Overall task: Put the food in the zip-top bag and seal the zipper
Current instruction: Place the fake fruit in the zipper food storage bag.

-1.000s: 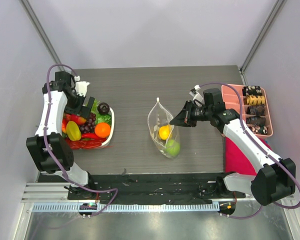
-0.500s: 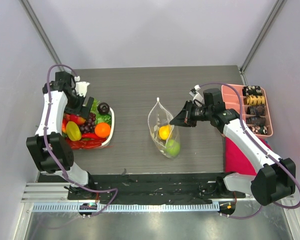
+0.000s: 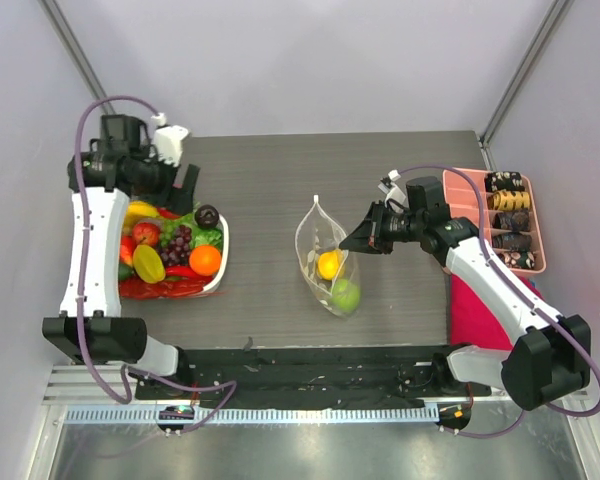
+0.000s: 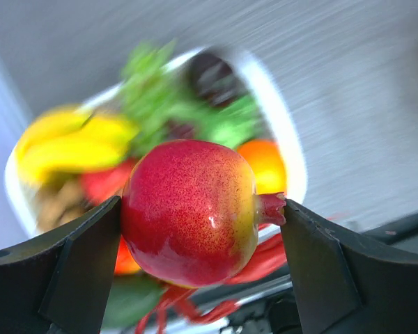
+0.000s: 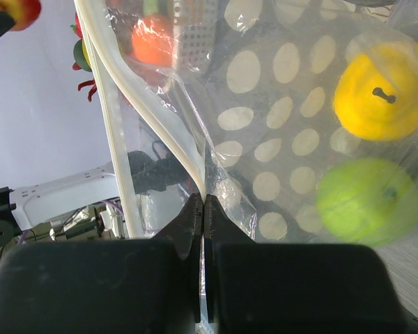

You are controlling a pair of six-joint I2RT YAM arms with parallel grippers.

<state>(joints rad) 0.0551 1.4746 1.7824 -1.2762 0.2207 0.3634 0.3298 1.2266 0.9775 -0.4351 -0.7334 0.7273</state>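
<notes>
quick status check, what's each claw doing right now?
left claw: closed, holding the red fruit.
right claw: closed, pinching the zip-top bag at its mouth edge.

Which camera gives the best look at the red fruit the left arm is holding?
The left wrist view: the red fruit fills the frame, sharp, clamped between the left fingers. In the top external view the left arm hides it. The right wrist view shows at most a blurred red sliver at its top-left corner.
</notes>
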